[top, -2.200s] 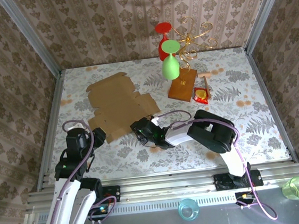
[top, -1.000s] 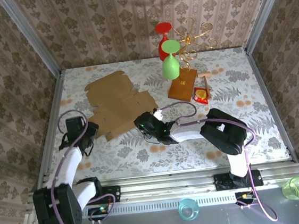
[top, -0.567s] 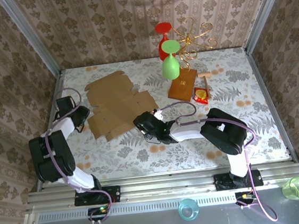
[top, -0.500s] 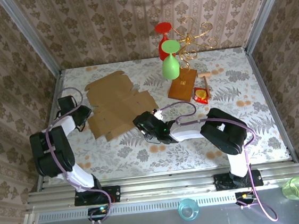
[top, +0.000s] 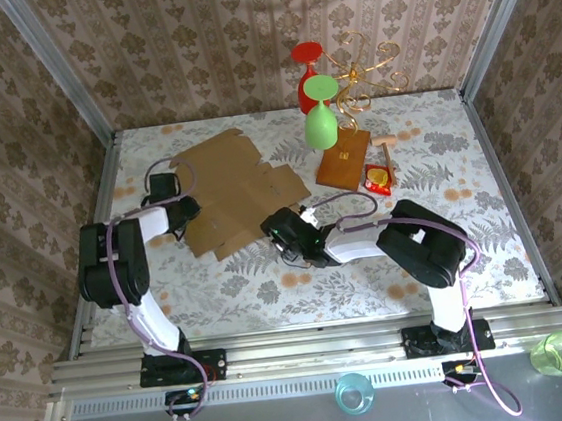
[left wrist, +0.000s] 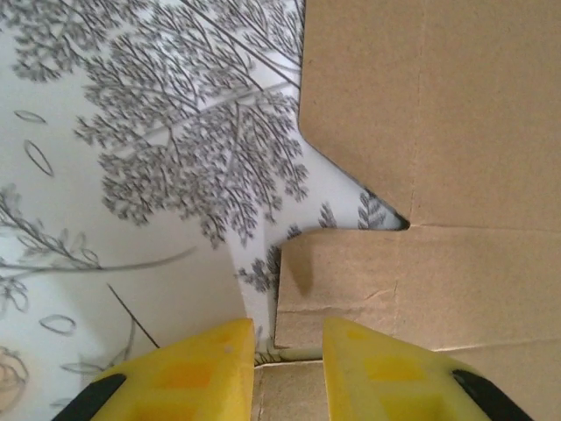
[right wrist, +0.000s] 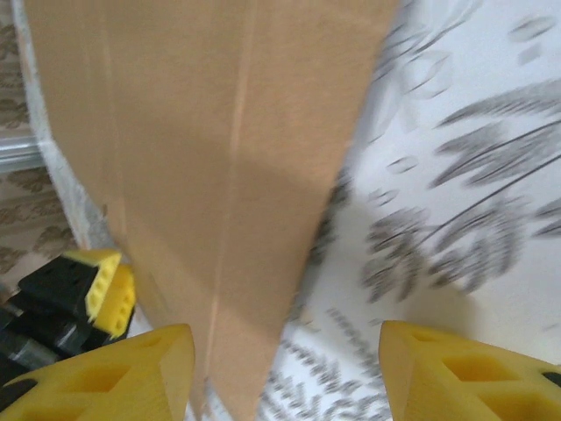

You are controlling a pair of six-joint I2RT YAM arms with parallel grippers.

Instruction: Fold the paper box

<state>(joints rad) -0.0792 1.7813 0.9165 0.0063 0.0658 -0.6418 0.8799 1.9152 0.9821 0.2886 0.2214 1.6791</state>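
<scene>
The left jaws have only a thin gap between their yellow fingers [left wrist: 184, 373]. A bit of the paper box [left wrist: 456, 132] shows in that gap, but I cannot tell if it is pinched. The right jaws are wide apart. The brown sheet runs down between their fingers [right wrist: 473, 368], closer to one side. They hold nothing.

From above, the paper box [top: 243, 186] is a flat sheet, not folded yet. It lies slanted on the tabletop [top: 462, 212], between the two arms. The left jaws sit at its left edge, by a small flap with a notch. The right jaws sit at its near right edge. So the sheet lies to the right of the left jaws, and up and left of the right jaws. Both are right at it, so I think neither is nearer. Its long way is hard to tell.

I think a side flap must be lifted next. The sheet looks light and may slide. The wooden block [top: 344, 157] is just beside its right corner.
</scene>
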